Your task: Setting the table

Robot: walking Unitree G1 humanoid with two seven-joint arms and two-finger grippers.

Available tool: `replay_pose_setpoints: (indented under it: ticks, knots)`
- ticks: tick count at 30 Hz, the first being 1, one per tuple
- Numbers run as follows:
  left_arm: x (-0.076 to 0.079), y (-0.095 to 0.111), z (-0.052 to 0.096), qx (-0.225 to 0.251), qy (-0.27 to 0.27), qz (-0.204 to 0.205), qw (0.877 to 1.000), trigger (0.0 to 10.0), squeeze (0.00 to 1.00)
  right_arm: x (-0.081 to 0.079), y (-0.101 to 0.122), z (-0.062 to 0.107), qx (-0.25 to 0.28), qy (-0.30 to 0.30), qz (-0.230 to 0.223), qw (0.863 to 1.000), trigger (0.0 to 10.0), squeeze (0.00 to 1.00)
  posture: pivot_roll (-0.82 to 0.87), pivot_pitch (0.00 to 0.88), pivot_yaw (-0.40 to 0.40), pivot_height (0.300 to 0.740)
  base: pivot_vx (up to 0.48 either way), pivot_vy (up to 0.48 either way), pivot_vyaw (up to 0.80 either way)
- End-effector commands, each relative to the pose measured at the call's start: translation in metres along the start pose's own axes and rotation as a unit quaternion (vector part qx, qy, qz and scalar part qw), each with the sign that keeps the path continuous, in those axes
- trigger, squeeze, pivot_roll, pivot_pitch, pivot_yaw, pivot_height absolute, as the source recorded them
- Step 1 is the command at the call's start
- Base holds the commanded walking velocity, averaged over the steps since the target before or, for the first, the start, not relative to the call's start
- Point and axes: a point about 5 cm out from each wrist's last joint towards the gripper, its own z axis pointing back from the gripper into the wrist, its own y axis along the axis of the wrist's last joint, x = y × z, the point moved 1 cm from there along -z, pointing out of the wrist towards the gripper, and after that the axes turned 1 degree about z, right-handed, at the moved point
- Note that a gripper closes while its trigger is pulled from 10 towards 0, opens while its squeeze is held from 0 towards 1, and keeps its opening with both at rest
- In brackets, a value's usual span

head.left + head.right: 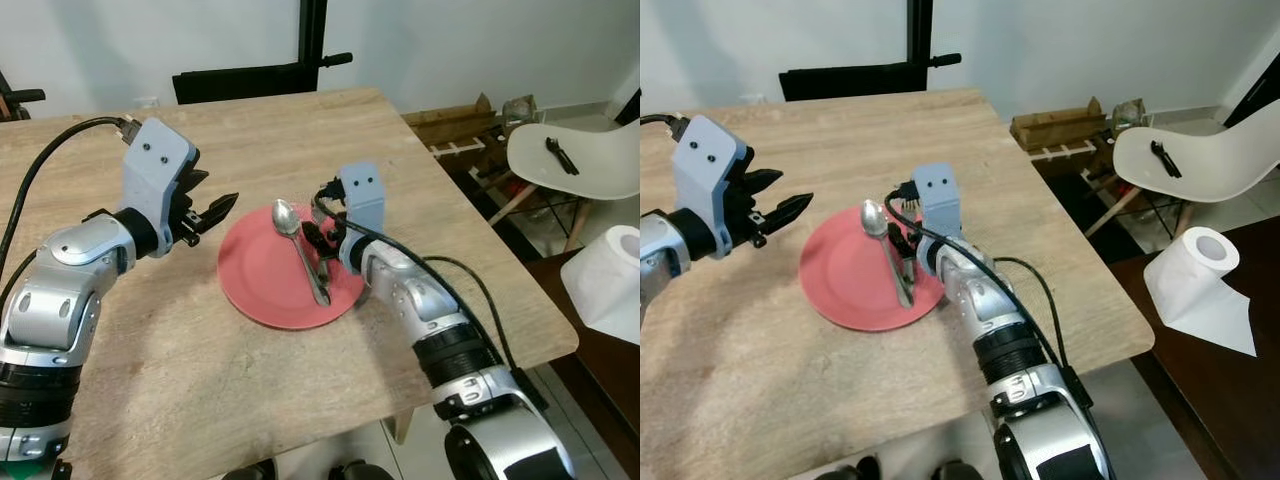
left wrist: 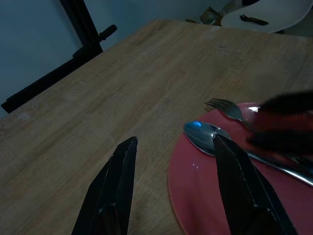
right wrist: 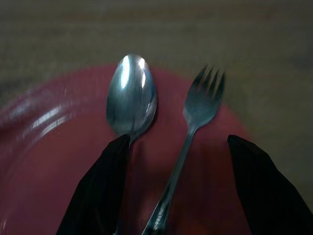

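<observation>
The right gripper [image 3: 178,196] is being held low over the red plate [image 1: 250,290], jaws apart; the fork [image 3: 195,122] is lying between them, the spoon [image 3: 131,95] beside one. Closing should be centred on the fork handle alone. The left gripper [image 2: 173,191], jaws apart, is being held beside the plate over the table [image 1: 300,130].

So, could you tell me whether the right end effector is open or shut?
Open. In the right wrist view its two black fingers stand wide apart over the plate, with the fork lying between them.
</observation>
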Motion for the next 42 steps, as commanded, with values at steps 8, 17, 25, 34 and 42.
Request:
replay_pose_setpoints:
  ticks: [8,17,25,34,42]
  knots:
    - [0.005,-0.006,0.004,-0.01,0.004,0.001,1.0,10.0,0.0,-0.018,-0.03,-0.002,-0.045,0.014,0.006,0.999,9.6,0.0,-0.06,0.062,-0.039,0.74,0.0,0.0,0.0]
    - [0.004,-0.006,0.004,-0.009,0.012,0.006,1.0,10.0,0.0,-0.005,-0.051,-0.003,-0.074,-0.017,-0.049,0.996,0.0,0.0,-0.05,0.064,-0.039,0.74,0.0,0.0,0.0]
    - [0.008,-0.007,0.002,-0.011,0.007,0.009,1.0,10.0,0.0,0.005,-0.037,-0.001,-0.03,-0.016,-0.112,0.993,0.0,0.0,-0.06,0.073,-0.029,0.74,0.0,0.0,0.0]
    - [0.009,-0.006,0.001,-0.011,0.005,0.009,1.0,10.0,0.0,-0.01,-0.002,0.007,0.055,0.073,-0.097,0.991,10.0,0.0,-0.06,0.078,-0.025,0.74,0.0,0.0,0.0]
    - [0.01,-0.005,-0.001,-0.01,0.005,0.011,1.0,10.0,0.0,-0.014,0.021,0.02,0.089,0.109,-0.061,0.988,10.0,0.0,-0.07,0.082,-0.019,0.74,0.0,0.0,0.0]
